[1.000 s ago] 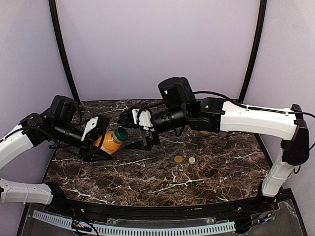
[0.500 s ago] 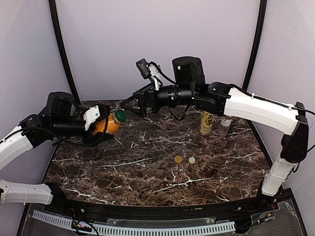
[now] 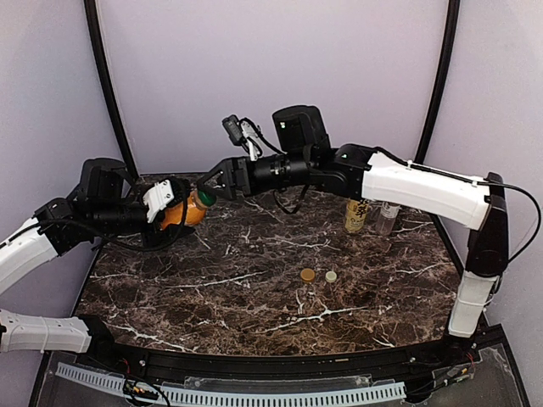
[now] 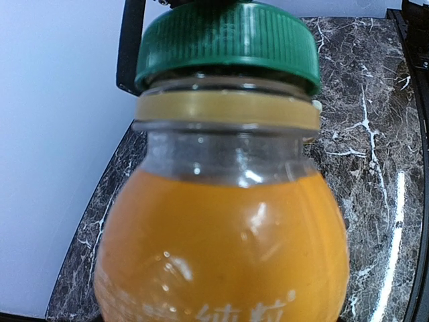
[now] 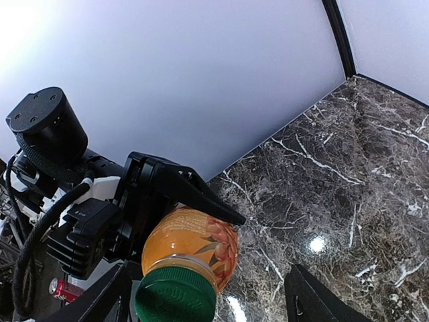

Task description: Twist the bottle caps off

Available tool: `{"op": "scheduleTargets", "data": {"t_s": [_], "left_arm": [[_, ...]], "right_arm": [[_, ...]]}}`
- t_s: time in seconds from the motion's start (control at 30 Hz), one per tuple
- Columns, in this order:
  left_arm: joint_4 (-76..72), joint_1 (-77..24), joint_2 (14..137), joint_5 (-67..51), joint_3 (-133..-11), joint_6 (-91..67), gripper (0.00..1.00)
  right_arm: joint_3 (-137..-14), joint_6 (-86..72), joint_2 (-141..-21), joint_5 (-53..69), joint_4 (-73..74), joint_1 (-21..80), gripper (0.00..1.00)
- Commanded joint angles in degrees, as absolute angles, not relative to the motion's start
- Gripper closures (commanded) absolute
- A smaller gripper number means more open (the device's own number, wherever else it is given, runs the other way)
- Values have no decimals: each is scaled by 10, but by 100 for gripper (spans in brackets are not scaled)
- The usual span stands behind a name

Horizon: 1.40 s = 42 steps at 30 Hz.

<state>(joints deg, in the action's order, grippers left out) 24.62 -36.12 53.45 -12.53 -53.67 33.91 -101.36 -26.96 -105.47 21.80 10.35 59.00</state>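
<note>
Closer to the dark green cap (image 3: 204, 198) than half a second ago, the right gripper (image 3: 212, 185) is closing, with the cap between its fingers. The orange bottle (image 3: 178, 214) is clamped tilted in the left gripper (image 3: 172, 203), above the marble table (image 3: 254, 292). If the fingers are closed off-centre, the cap may be missed, or the bottle twisted in its grip.

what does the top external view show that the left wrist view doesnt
Only top external: the yellow bottle and clear bottle at the rear right. Only left wrist: the tan ring under the green cap and white print on the orange bottle. Both: that capped orange bottle, the table, and the tan cap and cream cap loose on it.
</note>
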Motion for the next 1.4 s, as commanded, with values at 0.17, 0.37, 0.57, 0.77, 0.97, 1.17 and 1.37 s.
{"op": "scheduleTargets", "data": {"t_s": [0.17,0.37,0.57,0.77,0.97,1.17,1.37], "left_arm": [[231,-358,531,-118,-525,347,74],[230,-358,531,-116,-524,350,74],[230,-358,530,-116,-523,350,74],[276,-358,528,-182,-525,369,75],[412,-358,530,-334,-530,408,74],[457,-358,530,-361,-529,442,74],[473,-359,531,-368,-529,455,74]], "right_arm": [[-1047,-282,-1080,256,122,598,28],[-1044,-283,-1080,265,131,599,38],[-1042,-266,-1079,275,135,600,79],[-1032,-75,-1047,357,153,613,100],[-894,306,-944,377,182,671,100],[-860,482,-920,273,206,689,100],[-857,570,-916,181,214,697,100]]}}
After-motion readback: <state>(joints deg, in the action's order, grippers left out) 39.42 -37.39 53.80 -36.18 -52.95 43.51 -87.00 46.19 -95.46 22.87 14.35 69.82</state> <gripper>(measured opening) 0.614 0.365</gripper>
